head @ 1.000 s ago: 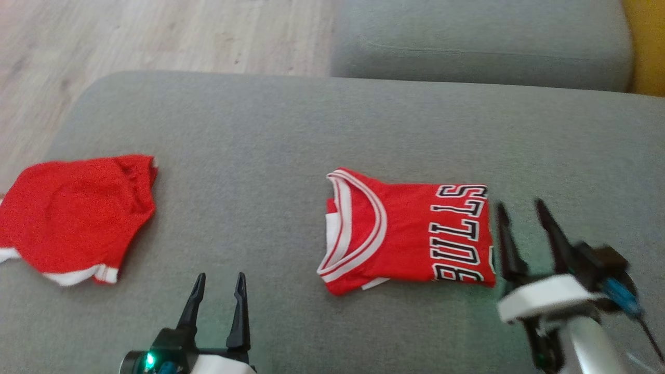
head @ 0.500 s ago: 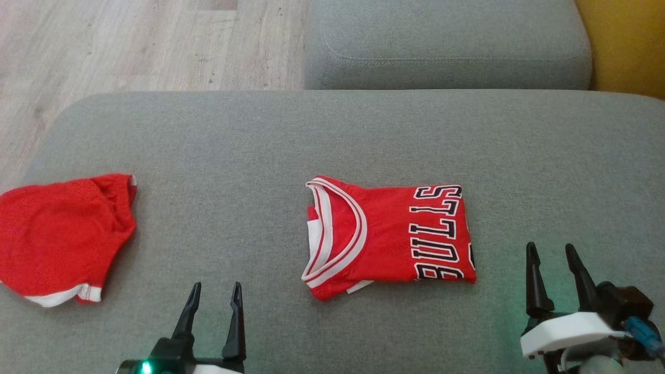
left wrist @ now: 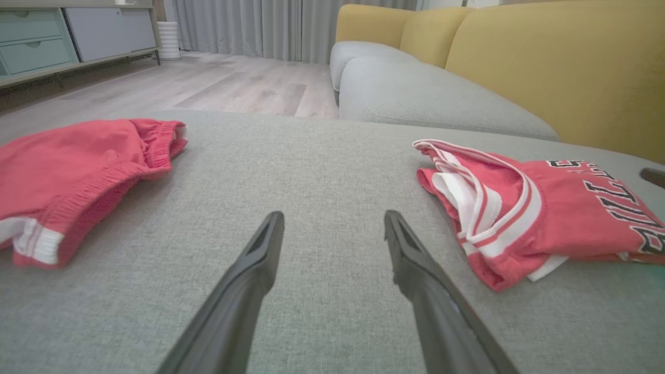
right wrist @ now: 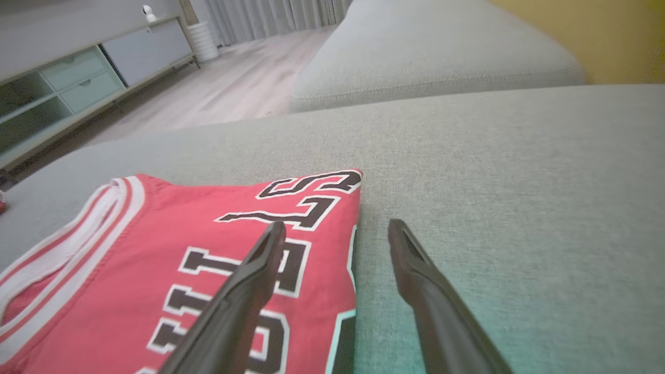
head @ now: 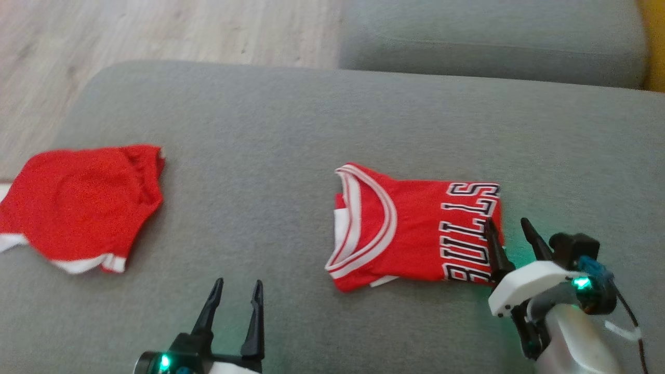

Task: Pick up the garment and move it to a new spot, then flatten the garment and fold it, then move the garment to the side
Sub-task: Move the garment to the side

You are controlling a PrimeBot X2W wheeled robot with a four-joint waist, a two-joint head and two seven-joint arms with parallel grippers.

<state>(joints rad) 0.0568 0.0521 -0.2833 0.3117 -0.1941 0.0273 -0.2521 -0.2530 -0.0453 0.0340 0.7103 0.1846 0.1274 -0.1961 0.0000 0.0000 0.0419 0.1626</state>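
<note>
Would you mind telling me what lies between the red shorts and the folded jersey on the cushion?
The stretch between the red shorts and the folded jersey is bare grey cushion, seen in the head view; the open left gripper is nearer the robot, short of it.

The red shorts point(head: 78, 202) run off the head view's left edge. Lower-right lettering on the jersey point(head: 415, 228) sits hidden behind the right gripper point(head: 505, 223) fingers point(head: 496, 249); the right wrist view's bottom and left edges crop it.
</note>
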